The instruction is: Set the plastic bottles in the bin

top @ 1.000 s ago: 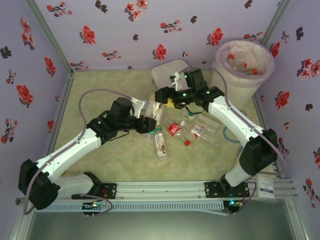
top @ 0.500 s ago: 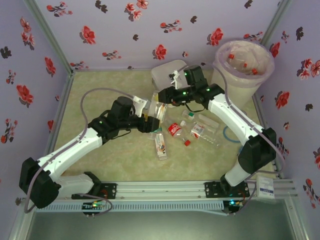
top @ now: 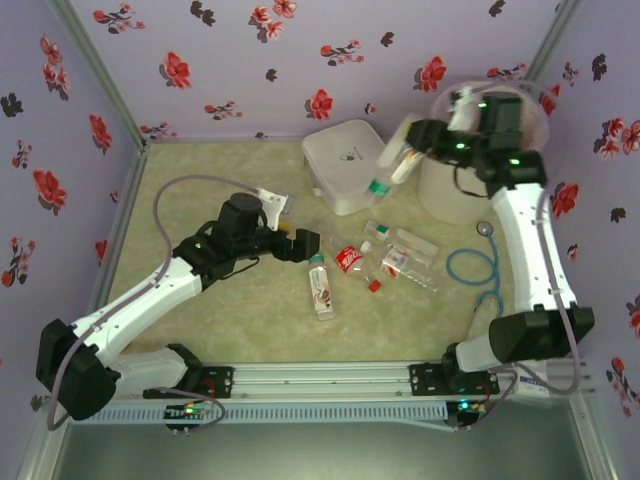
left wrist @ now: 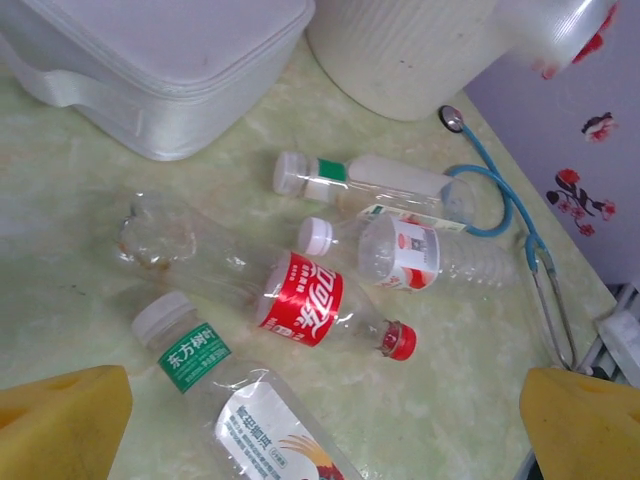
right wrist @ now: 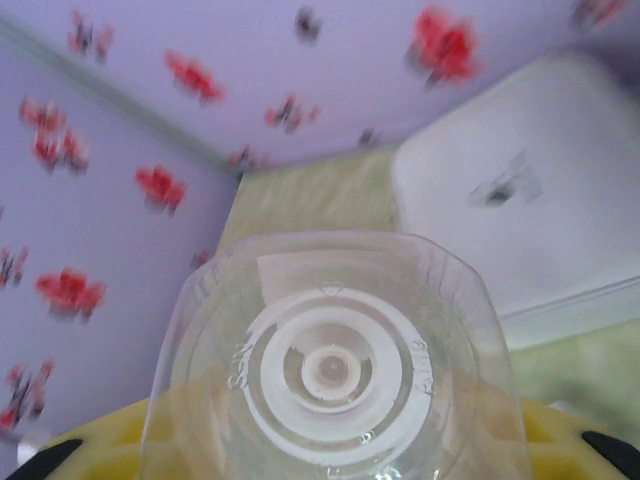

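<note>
Over pale green surface (top: 200,180) ringed by flowered walls, holding one white-capped bottle (top: 388,168) aloft, clamped in the right pincer (top: 410,148) beside the bin (top: 445,195), keeping the left pincer (top: 305,243) spread above loose bottles (left wrist: 300,305), judging them light, slick and crushable, favouring a mid-body hold.

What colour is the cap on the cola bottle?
Red. The cap shows best in the left wrist view.

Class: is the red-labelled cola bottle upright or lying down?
Lying down: the clear plastic red-labelled cola bottle rests lengthwise on the green table.
</note>
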